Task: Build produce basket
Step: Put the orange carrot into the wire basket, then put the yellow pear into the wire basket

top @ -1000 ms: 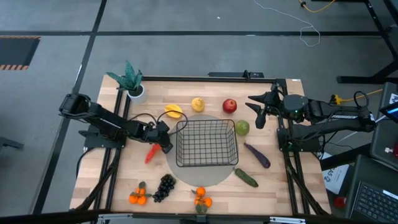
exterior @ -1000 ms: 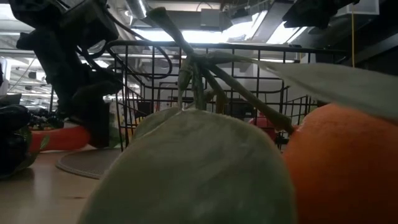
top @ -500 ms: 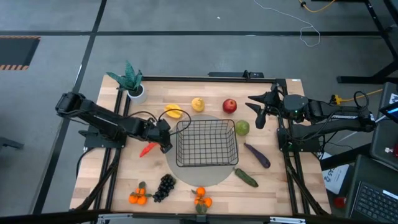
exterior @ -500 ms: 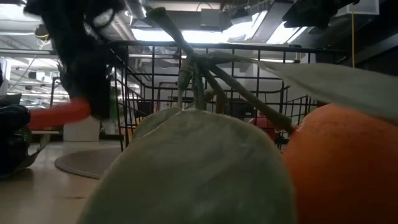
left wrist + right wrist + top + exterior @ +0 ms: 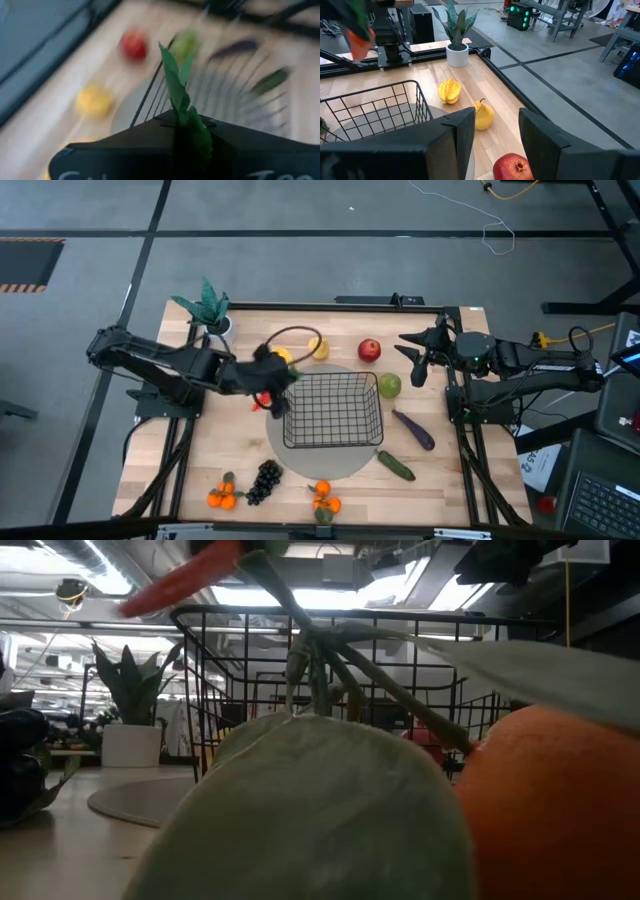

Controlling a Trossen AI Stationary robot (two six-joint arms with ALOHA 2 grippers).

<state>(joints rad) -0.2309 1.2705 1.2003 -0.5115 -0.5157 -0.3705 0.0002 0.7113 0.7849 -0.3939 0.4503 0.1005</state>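
My left gripper (image 5: pixel 272 386) is shut on the orange carrot (image 5: pixel 262 398) and holds it in the air by the left rim of the black wire basket (image 5: pixel 333 410). The carrot shows high up in the low view (image 5: pixel 180 580) and in the right wrist view (image 5: pixel 357 34). The basket stands on a round grey mat (image 5: pixel 322 467). My right gripper (image 5: pixel 413 358) waits open and empty over the table's far right, past the red apple (image 5: pixel 370 350) and the green pear (image 5: pixel 389 386). My left gripper holds the carrot pinched between its two fingers. The carrot's green leaves (image 5: pixel 181 95) stick out forward past the fingers, which hide the orange body in the wrist view. The carrot is lifted clear of the table and slants, its orange body (image 5: pixel 180 580) pointing down.
A starfruit (image 5: pixel 280 357) and a yellow fruit (image 5: pixel 318 347) lie beyond the basket. An eggplant (image 5: pixel 413 430) and a cucumber (image 5: pixel 396 466) lie to its right. Grapes (image 5: pixel 265 480) and tangerines (image 5: pixel 222 496) (image 5: pixel 324 500) lie near the front edge. A potted plant (image 5: pixel 210 310) stands far left.
My left gripper has risen with the carrot and gone toward the far edge and the basket's left rim. The carrot, which lay on the table left of the basket, is now lifted clear and high above the table.
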